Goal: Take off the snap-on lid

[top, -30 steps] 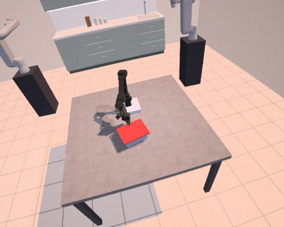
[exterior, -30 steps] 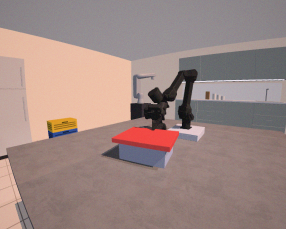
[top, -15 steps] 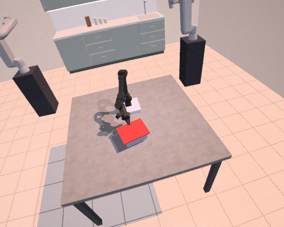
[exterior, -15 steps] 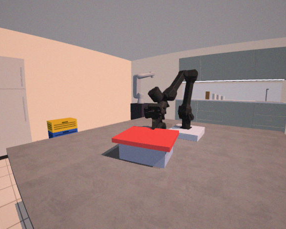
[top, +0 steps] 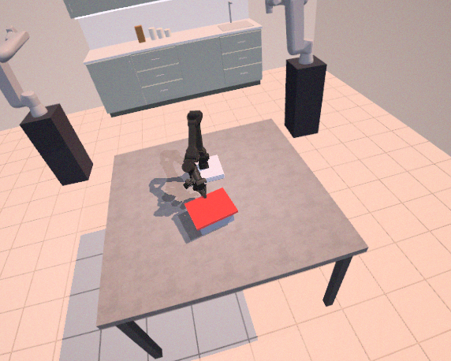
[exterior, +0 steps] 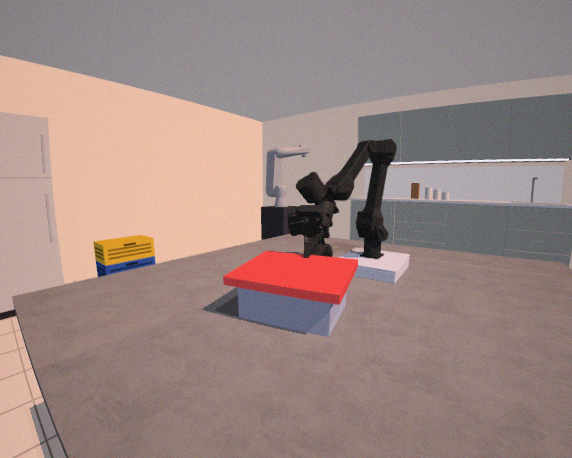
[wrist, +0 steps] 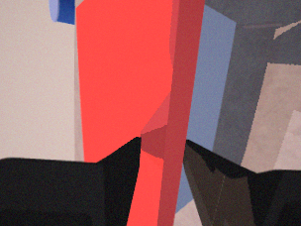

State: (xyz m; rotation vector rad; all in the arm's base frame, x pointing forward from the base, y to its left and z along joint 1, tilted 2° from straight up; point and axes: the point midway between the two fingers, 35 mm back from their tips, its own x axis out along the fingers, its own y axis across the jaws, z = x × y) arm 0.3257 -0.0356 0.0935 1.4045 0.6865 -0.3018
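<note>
Kitchen units [top: 158, 75] [exterior: 471, 225] at 12 to 11 o'clock past the table in the top view. No brand or lettering I can read on them, nor on the fridge [exterior: 16, 200] at 9 o'clock in the exterior view.

Table [top: 261, 256] [exterior: 381, 375] [wrist: 282, 89]: grey-brown top, dark legs.

Black pedestals [top: 57, 146] [top: 305, 98] off the table at 10 and 1 o'clock in the top view, each with a pale arm on top.

Black arm [top: 194, 143] [exterior: 378, 185]: lower link near upright off the white base [top: 217, 173] [exterior: 395, 267], elbow high, forearm sloping down toward the box, wrist folded so the hand points down. Base sits at 12 o'clock from the box, top view.

Yellow crate [exterior: 126, 249] on a blue crate [exterior: 126, 267], 9 o'clock side of the exterior view, beyond the table. Dark marks on both, too small to read.

Lid [top: 210, 209] [exterior: 291, 272] [wrist: 124, 74]: red, plain, no label visible. On top of the box, right side up, rim overhanging. Can't tell if any snap has let go.

Box [top: 218, 225] [exterior: 281, 307] [wrist: 213, 64]: blue-grey, on the table near its middle, no readable print.

Hand [top: 205, 195] [exterior: 308, 255] [wrist: 163, 141]: closed on the lid's rim, at the lid's 11 o'clock in the top view. Wrist view has one finger over the red top, the other on the rim's outer side, next to the box wall.
</note>
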